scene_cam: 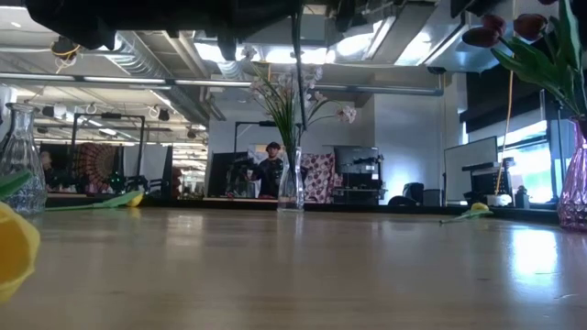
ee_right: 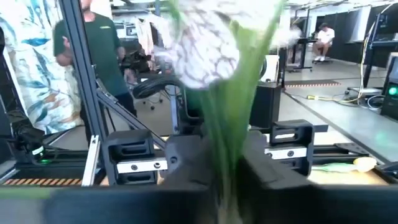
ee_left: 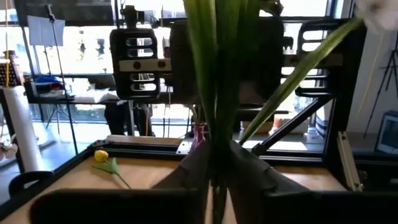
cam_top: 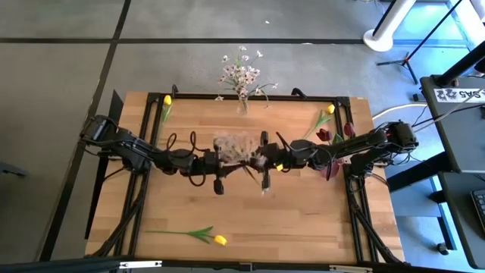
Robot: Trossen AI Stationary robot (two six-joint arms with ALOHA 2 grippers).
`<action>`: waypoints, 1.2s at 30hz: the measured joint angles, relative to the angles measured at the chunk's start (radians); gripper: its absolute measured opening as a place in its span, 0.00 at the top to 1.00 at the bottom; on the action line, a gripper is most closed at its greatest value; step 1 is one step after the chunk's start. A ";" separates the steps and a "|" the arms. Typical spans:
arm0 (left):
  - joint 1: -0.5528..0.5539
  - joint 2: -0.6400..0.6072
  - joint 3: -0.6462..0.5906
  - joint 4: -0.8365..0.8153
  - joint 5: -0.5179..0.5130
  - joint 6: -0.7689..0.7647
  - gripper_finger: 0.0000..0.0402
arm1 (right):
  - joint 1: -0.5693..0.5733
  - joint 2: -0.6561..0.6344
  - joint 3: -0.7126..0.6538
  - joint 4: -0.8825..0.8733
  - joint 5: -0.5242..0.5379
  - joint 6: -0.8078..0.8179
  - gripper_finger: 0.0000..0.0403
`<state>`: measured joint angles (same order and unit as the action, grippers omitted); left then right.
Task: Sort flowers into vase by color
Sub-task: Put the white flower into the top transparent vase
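Observation:
Both arms meet over the table's middle. A spray of pale blossoms (cam_top: 235, 144) on green stems is held between my left gripper (cam_top: 226, 158) (ee_left: 214, 180) and my right gripper (cam_top: 261, 159) (ee_right: 227, 180), both shut on it. Its stem (scene_cam: 298, 55) hangs high above the tabletop in the low view. A clear vase (cam_top: 242, 105) (scene_cam: 292, 188) at the far edge holds more pale blossoms (cam_top: 241, 76). Maroon tulips (scene_cam: 500, 32) stand in a pink vase (scene_cam: 573, 183) on the right. Yellow tulips lie on the table at the far left (cam_top: 167, 102), far right (cam_top: 327, 112) and near edge (cam_top: 216, 239). My left gripper pinches the spray's green stems (ee_left: 217, 124) between its two fingers; the stems rise upright out of the fingers. The spray is lifted clear of the table. My right gripper pinches the same spray's green stems (ee_right: 233, 124) between its two fingers, just below a pale blossom cluster (ee_right: 202, 53). The spray is clear of the table.
A second clear vase (scene_cam: 18, 170) stands at the left in the low view. A black frame (cam_top: 227, 97) runs round the table. People show in the room beyond (scene_cam: 271, 170) (ee_right: 93, 43). Bare wood lies between the arms and the near edge.

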<state>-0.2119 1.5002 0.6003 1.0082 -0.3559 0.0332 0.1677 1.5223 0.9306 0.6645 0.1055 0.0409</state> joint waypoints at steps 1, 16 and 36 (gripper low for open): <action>0.000 0.000 0.000 -0.001 0.000 0.002 0.84 | 0.000 0.000 0.000 0.005 0.001 -0.002 0.96; -0.077 -0.284 0.000 -0.436 -0.145 -0.029 0.65 | 0.000 -0.124 0.000 0.019 0.036 -0.103 0.97; -0.110 -0.343 0.000 -0.505 -0.294 -0.103 0.65 | -0.010 -0.149 0.000 -0.042 0.120 -0.133 0.97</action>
<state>-0.3218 1.1576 0.6001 0.5036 -0.6497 -0.0701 0.1579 1.3729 0.9302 0.6228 0.2250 -0.0917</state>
